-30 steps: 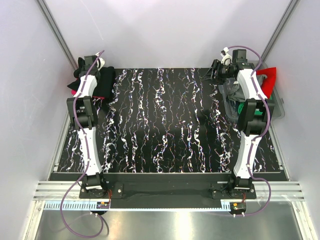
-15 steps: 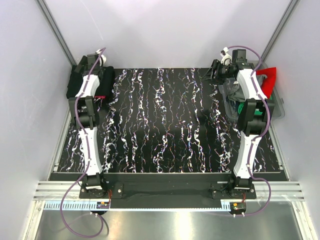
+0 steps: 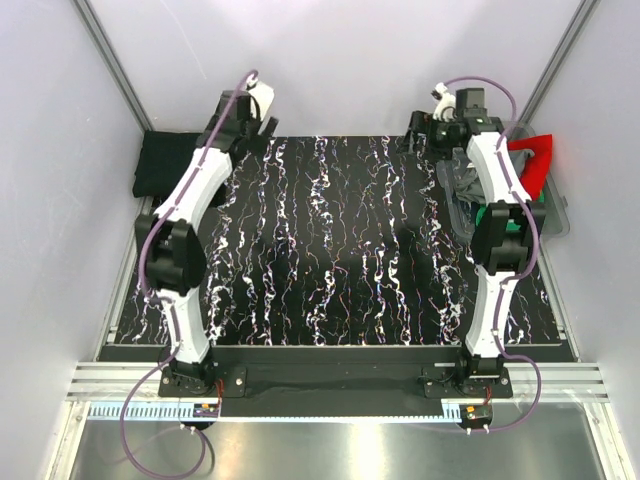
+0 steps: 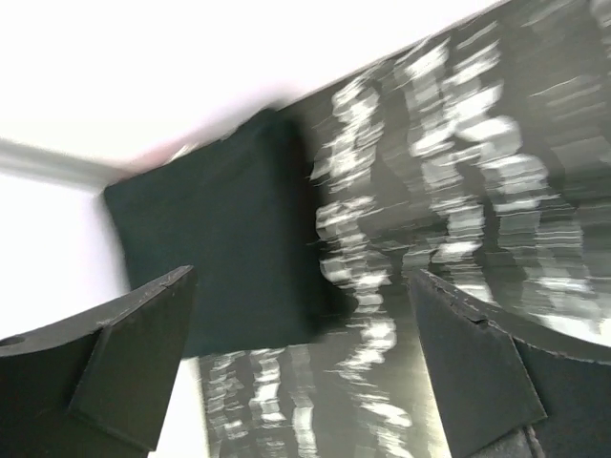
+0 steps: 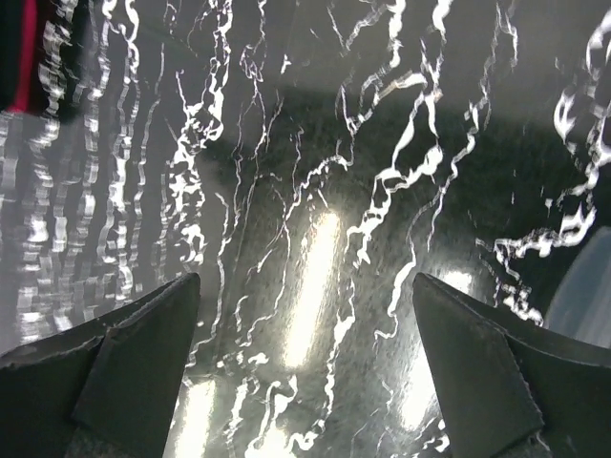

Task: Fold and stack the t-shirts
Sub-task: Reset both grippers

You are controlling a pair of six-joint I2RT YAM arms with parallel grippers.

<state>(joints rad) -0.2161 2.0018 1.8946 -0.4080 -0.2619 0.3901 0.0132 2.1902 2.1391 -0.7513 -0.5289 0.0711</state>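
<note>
Marbled table [image 3: 330,250], folded black t-shirt [image 3: 165,165]

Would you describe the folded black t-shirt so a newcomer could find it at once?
Start at the black, white-veined table and go to its far left corner, by the wall. The folded black t-shirt lies there as a flat rectangle. Unlike the crumpled coloured tees in the bin on the right, it is plain and neatly folded.

I can read no lettering, number, brand or sign from here: not on the black t-shirt [image 3: 165,165] folded at the far left, the clear bin [image 3: 558,225] at the far right, or the marbled table top [image 3: 330,250].
</note>
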